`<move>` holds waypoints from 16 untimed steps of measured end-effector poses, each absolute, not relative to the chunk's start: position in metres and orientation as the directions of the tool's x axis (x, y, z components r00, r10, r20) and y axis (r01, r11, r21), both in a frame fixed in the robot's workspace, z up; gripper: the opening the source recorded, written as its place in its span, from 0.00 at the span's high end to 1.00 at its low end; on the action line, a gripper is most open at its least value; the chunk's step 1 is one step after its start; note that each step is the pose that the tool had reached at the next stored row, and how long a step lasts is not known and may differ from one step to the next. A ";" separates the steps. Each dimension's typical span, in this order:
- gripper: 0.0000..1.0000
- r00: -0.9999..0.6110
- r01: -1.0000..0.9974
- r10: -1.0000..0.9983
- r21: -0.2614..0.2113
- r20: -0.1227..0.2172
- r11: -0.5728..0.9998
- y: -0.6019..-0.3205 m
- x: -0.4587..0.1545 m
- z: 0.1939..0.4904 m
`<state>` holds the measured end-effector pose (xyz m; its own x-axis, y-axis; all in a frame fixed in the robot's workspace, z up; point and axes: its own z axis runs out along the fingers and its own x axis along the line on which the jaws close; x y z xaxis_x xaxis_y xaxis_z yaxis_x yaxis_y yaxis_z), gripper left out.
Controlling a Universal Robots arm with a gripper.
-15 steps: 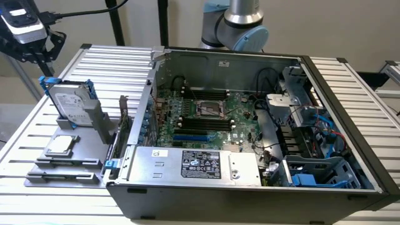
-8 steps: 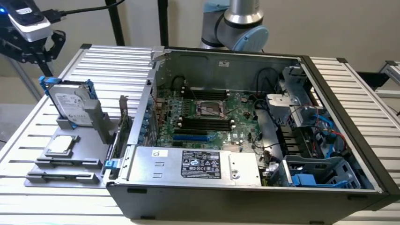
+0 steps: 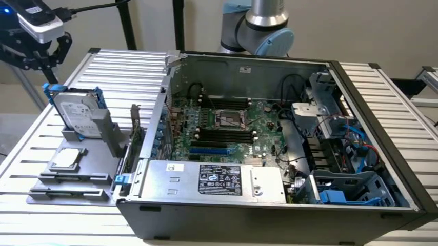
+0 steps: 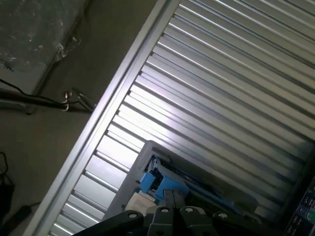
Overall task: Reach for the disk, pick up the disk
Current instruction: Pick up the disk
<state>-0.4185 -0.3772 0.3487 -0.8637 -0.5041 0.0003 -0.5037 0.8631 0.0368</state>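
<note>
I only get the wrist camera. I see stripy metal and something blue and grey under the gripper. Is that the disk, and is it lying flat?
Observer: It's the disk, but it isn't flat. It stands on edge in a grey stand, with its white label showing.
Operator: Are we touching it?
Observer: No. The gripper is shut and empty, up above the disk with a gap between them.
Operator: Is anything else close by?
Observer: A small square chip lies flat on the stand's base, nearer the exterior camera than the disk.
</note>
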 end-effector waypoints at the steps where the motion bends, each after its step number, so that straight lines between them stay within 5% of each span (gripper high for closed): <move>1: 0.89 -0.855 -0.519 -0.519 0.037 0.000 0.854 -0.377 -0.418 0.349; 16: 0.89 -0.683 -0.730 -0.730 0.037 0.000 0.683 -0.377 -0.418 0.349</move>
